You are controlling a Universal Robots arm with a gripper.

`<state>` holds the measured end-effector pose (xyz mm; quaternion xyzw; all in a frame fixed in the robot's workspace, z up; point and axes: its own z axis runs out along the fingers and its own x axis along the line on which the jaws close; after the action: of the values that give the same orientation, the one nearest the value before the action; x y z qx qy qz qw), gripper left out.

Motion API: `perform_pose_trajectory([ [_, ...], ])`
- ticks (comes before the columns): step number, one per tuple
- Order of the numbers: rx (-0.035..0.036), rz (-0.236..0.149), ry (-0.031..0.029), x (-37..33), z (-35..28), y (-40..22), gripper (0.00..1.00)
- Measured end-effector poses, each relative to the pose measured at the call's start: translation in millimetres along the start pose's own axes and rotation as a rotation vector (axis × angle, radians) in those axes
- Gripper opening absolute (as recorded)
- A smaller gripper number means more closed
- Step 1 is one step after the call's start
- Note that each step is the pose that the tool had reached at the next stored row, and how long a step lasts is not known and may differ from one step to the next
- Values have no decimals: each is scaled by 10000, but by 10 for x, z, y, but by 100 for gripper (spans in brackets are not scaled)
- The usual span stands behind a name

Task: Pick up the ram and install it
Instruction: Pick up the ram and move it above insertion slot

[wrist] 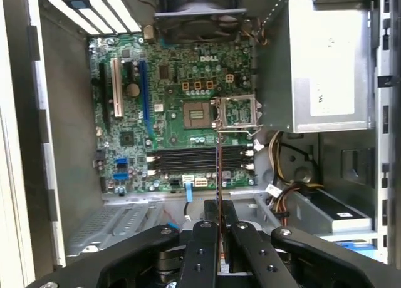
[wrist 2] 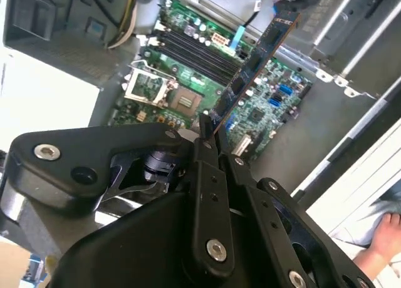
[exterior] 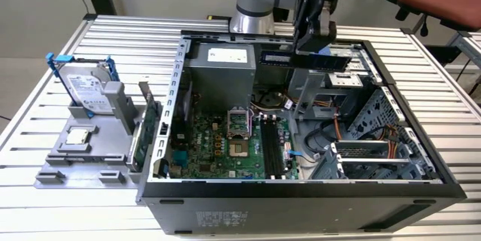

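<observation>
My gripper point(exterior: 310, 49) hangs over the far side of the open computer case point(exterior: 301, 196), shut on the ram point(exterior: 275, 59). The ram is a thin dark blue-green stick, held level above the case. In the second wrist view the ram point(wrist 2: 250, 66) sticks out slantwise from the fingertips point(wrist 2: 205, 133) over the green motherboard point(wrist 2: 263, 113). The first wrist view has the ram point(wrist: 218, 169) edge-on, a thin line above the gripper point(wrist: 219, 208), crossing the black memory slots point(wrist: 188, 159). In the exterior view those slots point(exterior: 272, 148) lie well below and nearer the case front than the ram.
A grey holder point(exterior: 83, 151) on the exterior view's left carries a silver hard drive in a blue frame point(exterior: 84, 86) and a green expansion card point(exterior: 148, 123). The power supply point(exterior: 220, 77), cables point(exterior: 330, 131) and drive cage point(exterior: 375, 151) crowd the case. A person's hand point(wrist 2: 383, 238) rests outside the case.
</observation>
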<state>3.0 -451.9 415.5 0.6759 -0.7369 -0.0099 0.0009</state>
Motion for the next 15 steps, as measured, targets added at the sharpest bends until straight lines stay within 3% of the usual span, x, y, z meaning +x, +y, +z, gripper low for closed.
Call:
perform_pose_trajectory([
  [9,0,0,7,-407,5,35,0],
  [11,1,0,9,-432,5,37,0],
  [15,0,0,-12,-395,6,35,0],
])
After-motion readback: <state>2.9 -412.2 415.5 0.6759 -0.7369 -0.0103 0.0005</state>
